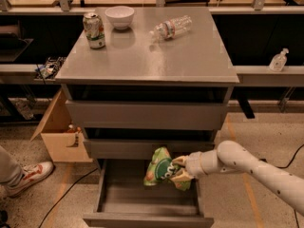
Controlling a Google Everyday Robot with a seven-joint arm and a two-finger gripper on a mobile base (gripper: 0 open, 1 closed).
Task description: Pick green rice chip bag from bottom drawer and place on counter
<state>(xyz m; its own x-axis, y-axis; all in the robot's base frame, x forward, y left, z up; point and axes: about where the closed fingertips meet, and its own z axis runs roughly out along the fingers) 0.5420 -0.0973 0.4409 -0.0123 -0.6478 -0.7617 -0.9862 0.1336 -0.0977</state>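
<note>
Light warm, dim, from above | sheen on grey brushed-metal bench (142,61) | deep shadow under its overhang | soft focus overall | white two-finger gripper (176,169) over grey bottom drawer (147,198), clasping glossy green bag (159,167)

counter (142,61) bears drink can (94,30), white bowl (119,17), toppled clear bottle (172,28); gripper (177,169) grips green rice chip bag (158,170) above bottom drawer (142,199)

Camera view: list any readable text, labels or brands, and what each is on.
No text here can be quoted.
On the green rice chip bag, gripped by the gripper over the open bottom drawer: white letters on a dark green patch, too blurred to read.
On the drink can standing on the counter: markings, unreadable.
On the clear bottle lying on the counter: label, unreadable.
</note>
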